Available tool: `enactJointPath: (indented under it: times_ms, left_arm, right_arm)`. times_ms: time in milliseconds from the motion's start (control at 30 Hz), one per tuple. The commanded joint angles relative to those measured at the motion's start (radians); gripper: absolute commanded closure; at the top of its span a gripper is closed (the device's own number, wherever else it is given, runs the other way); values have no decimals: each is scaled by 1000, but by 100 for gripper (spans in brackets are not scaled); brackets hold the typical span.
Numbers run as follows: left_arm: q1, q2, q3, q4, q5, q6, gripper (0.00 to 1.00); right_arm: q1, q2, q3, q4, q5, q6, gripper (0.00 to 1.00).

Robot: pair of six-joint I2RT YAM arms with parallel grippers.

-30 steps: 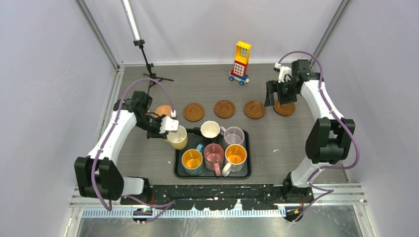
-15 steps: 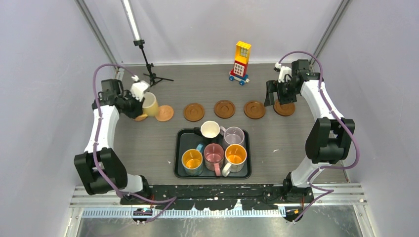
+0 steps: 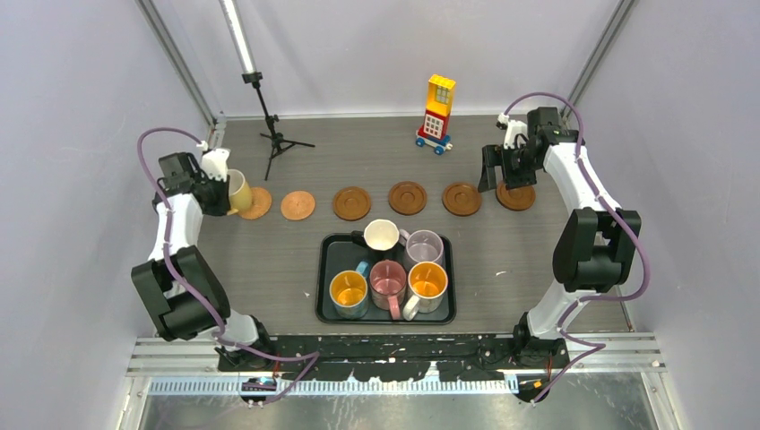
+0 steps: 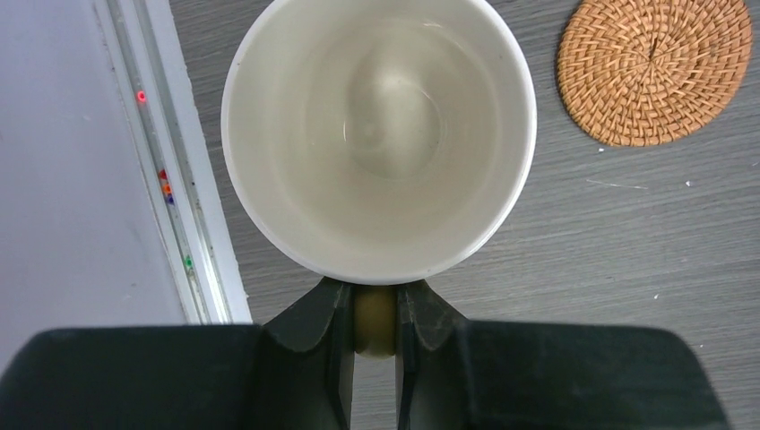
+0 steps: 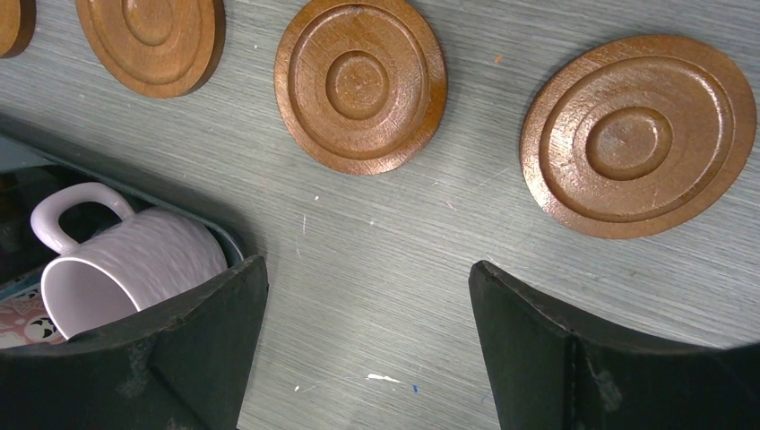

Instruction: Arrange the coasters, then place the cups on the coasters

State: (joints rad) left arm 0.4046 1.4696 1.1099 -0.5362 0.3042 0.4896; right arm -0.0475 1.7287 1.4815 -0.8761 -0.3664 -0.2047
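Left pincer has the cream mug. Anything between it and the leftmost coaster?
Nothing visible. The mug, held by its handle in the left pincer, is right beside the leftmost coaster, whose visible top is bare. The tripod stands farther back, out of the path.

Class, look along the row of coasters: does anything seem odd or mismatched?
Yes. The leftmost coaster and the second coaster are paler orange than the four dark wooden coasters. Beside the cream mug held by the left hand, one shows a woven texture rather than carved rings.
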Motion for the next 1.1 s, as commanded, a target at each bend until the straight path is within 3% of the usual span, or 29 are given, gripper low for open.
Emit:
enactJointPath:
  times_ms: [0, 433, 1067]
  left_arm:
    - [4, -7, -10, 167, 34, -48, 100]
    - [1, 88, 19, 202, 54, -27, 100]
    - [-41, 96, -1, 228, 32, -6, 100]
  right_arm:
    - [3, 2, 45, 15, -20, 19, 13]
    - [3, 4, 39, 18, -11, 25, 13]
    - [3, 1, 28, 18, -3, 27, 13]
